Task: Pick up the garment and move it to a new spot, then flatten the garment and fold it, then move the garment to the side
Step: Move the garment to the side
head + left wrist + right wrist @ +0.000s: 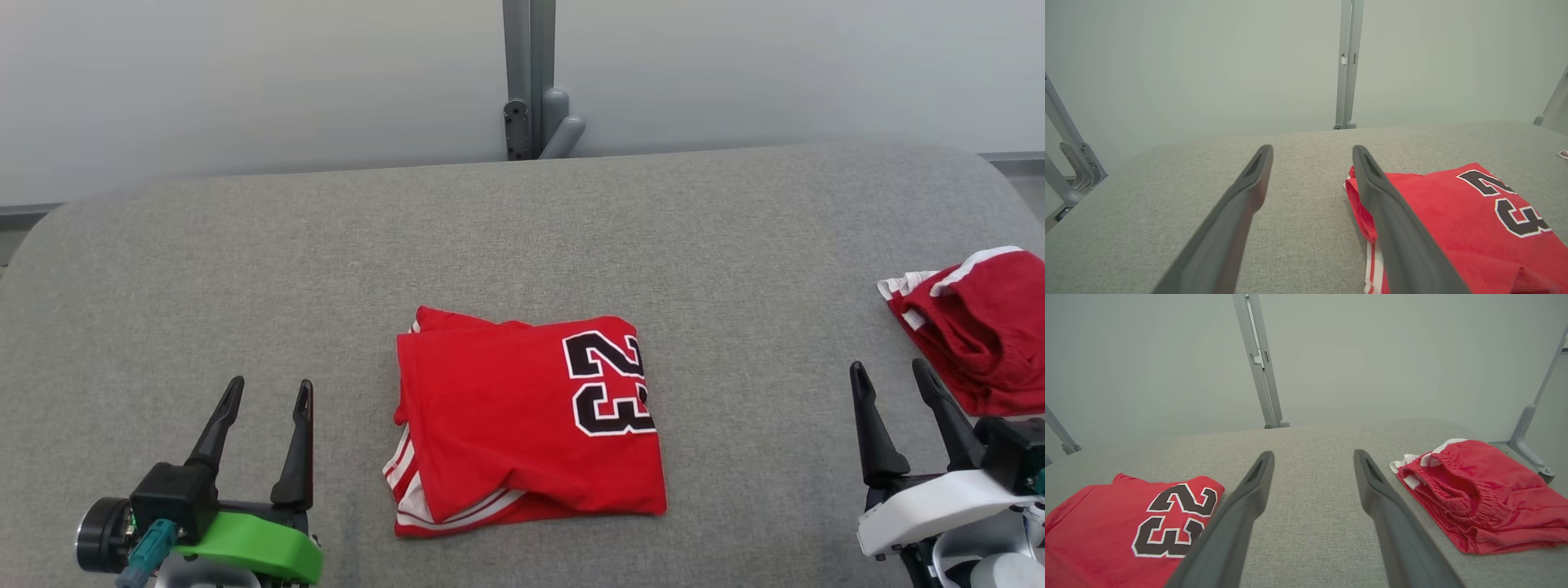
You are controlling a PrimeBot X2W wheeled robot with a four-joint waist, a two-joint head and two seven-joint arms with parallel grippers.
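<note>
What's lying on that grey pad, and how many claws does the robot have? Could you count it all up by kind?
Red jersey, folded, number 23: 1
Red shorts, white-trimmed: 1
Claws, both open and empty: 2 (left claw, right claw)
Total: 4

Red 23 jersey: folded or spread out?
Folded. The jersey lies as a compact rectangle, layered striped edges stacked at its near left corner.

Red jersey [506, 408] (black "23", white-edged, white stripes) on grey fabric surface [326, 261].
</note>
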